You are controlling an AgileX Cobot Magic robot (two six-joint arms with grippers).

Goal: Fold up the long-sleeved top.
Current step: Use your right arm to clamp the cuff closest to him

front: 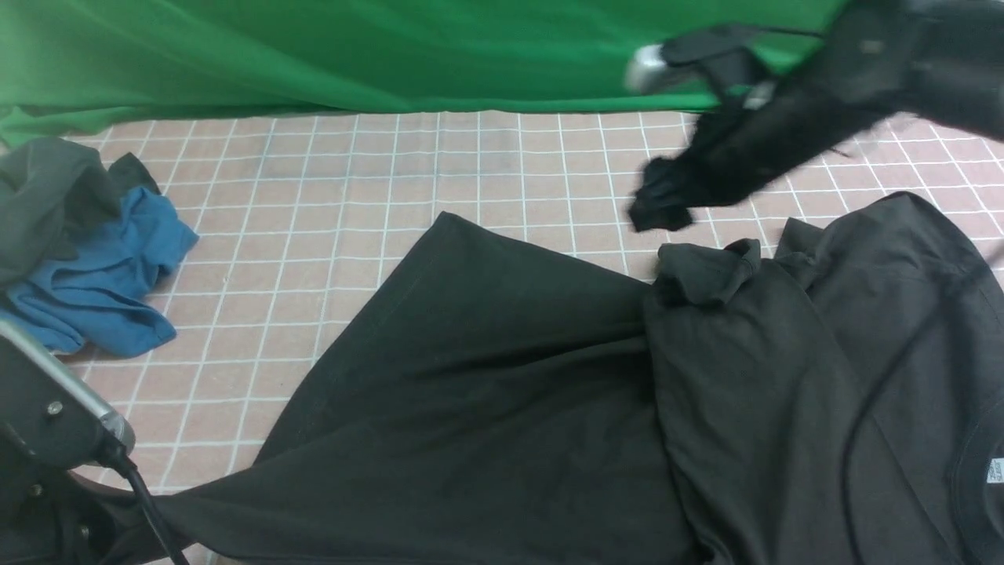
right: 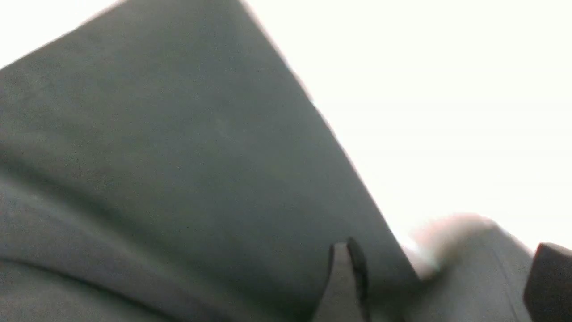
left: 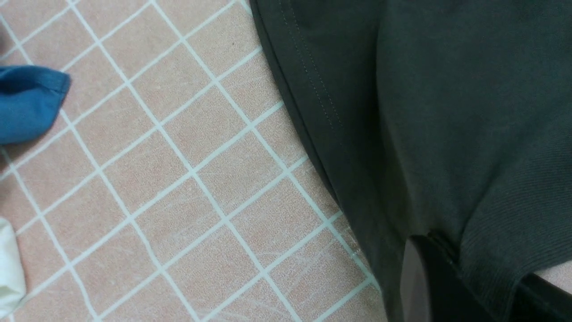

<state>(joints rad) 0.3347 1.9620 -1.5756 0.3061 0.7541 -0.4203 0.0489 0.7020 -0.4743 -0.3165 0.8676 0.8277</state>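
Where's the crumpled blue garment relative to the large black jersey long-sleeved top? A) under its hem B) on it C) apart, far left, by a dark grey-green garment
C: the blue garment lies far left against the dark grey-green garment, with bare pink checked tablecloth between it and the black long-sleeved top.

A pink counter (front: 471,173) ruled in a white grid spreads below and beyond the right hand (front: 667,192); farther off rises a creased green cloth backdrop (front: 314,55), evenly lit.
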